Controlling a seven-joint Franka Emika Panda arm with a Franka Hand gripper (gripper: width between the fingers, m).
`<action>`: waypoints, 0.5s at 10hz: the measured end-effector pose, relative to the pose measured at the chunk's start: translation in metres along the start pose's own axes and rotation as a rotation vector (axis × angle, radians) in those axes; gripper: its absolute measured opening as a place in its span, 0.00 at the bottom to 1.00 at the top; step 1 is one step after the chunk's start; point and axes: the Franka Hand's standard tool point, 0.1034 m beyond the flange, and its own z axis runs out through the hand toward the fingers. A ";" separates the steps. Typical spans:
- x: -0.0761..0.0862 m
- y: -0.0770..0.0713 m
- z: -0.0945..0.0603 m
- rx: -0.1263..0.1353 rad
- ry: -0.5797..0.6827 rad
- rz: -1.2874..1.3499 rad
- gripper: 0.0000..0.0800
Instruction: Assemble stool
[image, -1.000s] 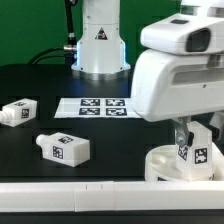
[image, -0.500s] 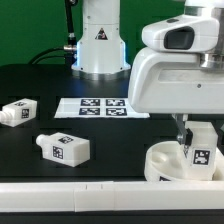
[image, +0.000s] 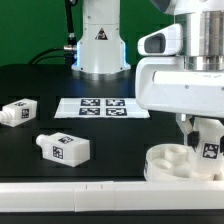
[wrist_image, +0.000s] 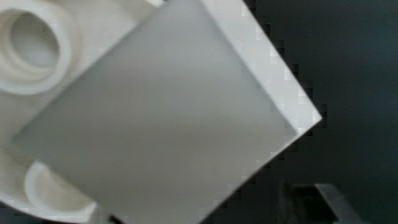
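My gripper (image: 205, 135) is shut on a white blocky stool leg (image: 210, 150) with a black-and-white tag. It holds the leg upright over the right part of the round white seat (image: 168, 160), at the exterior view's right, near the front. I cannot tell whether the leg's lower end touches the seat. In the wrist view the held leg (wrist_image: 178, 120) fills most of the frame, with the seat and two round sockets (wrist_image: 39, 45) behind it. One dark finger (wrist_image: 334, 203) shows at the edge. Two more loose legs (image: 20, 112) (image: 62, 148) lie at the exterior view's left.
The marker board (image: 100, 106) lies flat behind the middle. A long white rail (image: 80, 195) runs along the front edge. The robot base (image: 100, 40) stands at the back.
The gripper has turned, turning the leg with it over the same part of the seat. The loose legs have not moved.
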 end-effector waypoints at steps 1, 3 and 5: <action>0.000 0.000 0.000 0.000 0.000 0.038 0.38; 0.001 0.001 0.001 -0.001 0.000 0.020 0.38; 0.012 0.008 -0.003 -0.021 -0.025 -0.199 0.68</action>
